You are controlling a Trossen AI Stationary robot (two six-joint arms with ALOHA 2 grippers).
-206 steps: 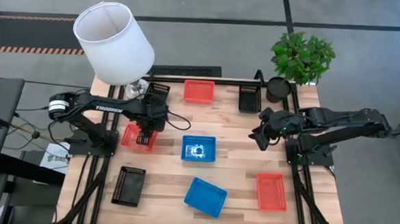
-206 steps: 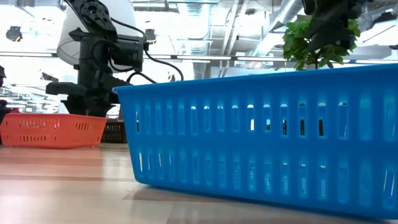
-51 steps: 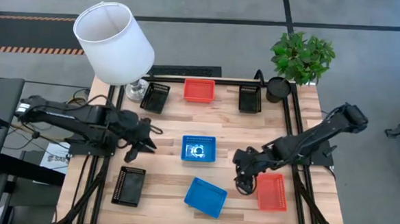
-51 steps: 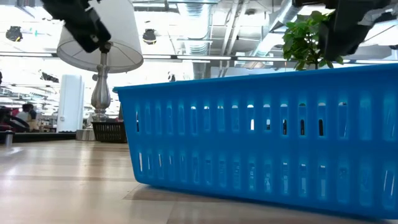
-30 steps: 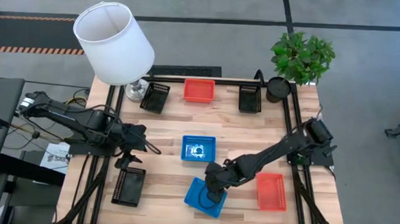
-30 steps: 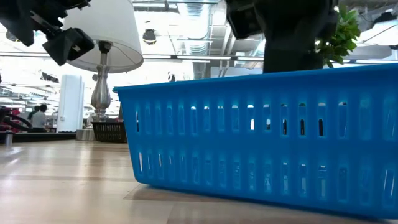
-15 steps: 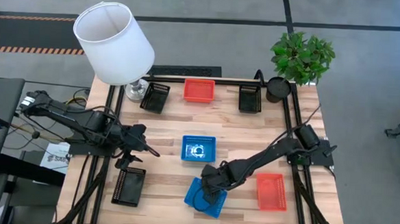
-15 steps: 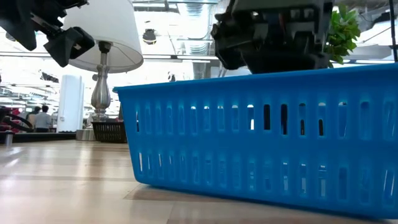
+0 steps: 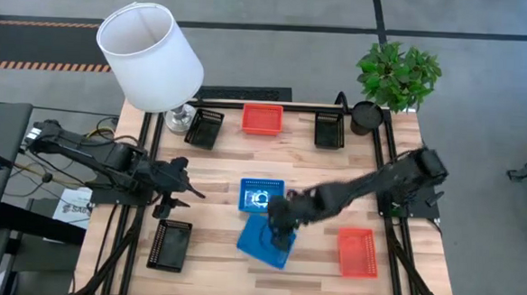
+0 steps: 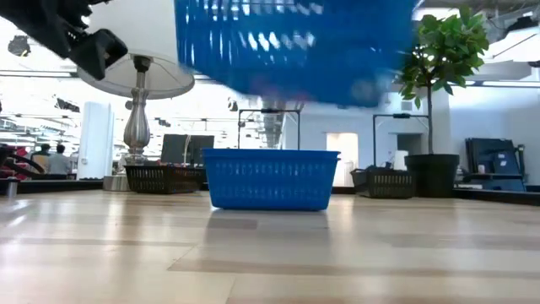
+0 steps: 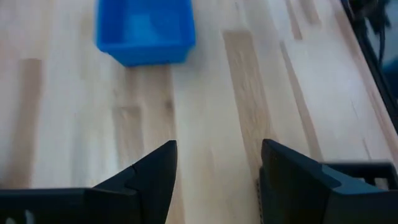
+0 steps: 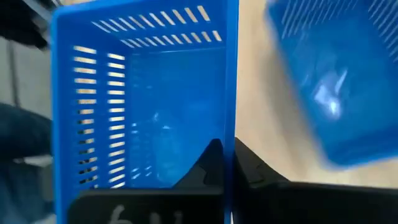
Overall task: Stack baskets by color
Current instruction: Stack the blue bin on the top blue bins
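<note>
Your right gripper [image 9: 280, 222] was clamped on one wall of a blue basket [image 9: 263, 241], the fingers pinching just the thin rim, and the basket hung in the air, tilted, right beside the centre blue basket [image 9: 261, 196] on its near side. That was the risk: a one-wall pinch lets the load swing. If you had brought it over tilted, its low corner could have caught the centre basket's rim and shoved it, or left it cocked instead of nested. In the low view the carried basket was a blur, so I could only guess how steeply it hung.

Your left gripper [image 9: 183, 190] hovered well to the left of the centre basket, jaws spread and holding nothing, just beyond a black basket [image 9: 170, 245]. It was out of the way, provided it stayed there.

Right of the centre basket lay a red basket [image 9: 356, 252]. Beyond the centre basket another red one [image 9: 262, 119] sat between two black ones.
</note>
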